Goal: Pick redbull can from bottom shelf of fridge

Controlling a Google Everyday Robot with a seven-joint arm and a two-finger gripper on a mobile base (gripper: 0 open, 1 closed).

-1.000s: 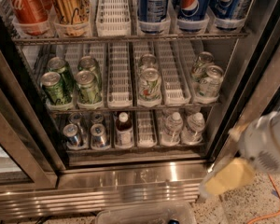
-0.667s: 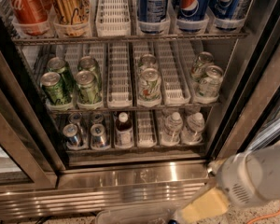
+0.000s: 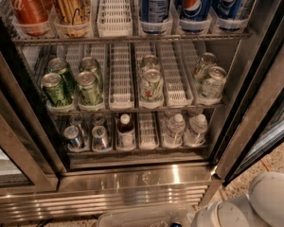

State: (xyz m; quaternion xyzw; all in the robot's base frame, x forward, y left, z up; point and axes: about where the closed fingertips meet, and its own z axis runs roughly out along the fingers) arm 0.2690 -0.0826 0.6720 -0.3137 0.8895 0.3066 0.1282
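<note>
- The redbull can (image 3: 73, 137) stands upright at the front of the bottom shelf (image 3: 146, 152) of the fridge (image 3: 132, 179), two lanes left of the dark bottle (image 3: 125, 131).
- A twin can (image 3: 100, 137) stands between them.
- My gripper is out of sight, low right of the bottle, past my white arm (image 3: 270, 200); I cannot tell its opening.

Top rack, 11 o'clock: a red Coca-Cola can (image 3: 26, 4) beside a gold can (image 3: 71, 4). At 1 o'clock, blue Pepsi cans (image 3: 194, 4) with red-white-blue roundels. Middle rack — green cans (image 3: 57, 89) at 9 o'clock, paler white-and-green cans (image 3: 151, 84) at centre. On the bottom shelf (image 3: 137, 151), white lattice trays hold a silver-and-blue redbull can (image 3: 73, 137) at 8 o'clock and a dark-labelled, white-capped bottle (image 3: 125, 131). The fridge (image 3: 132, 178) frame is steel-grey. White arm (image 3: 270, 200) at 5 o'clock — gripper out of view beyond it.
</note>
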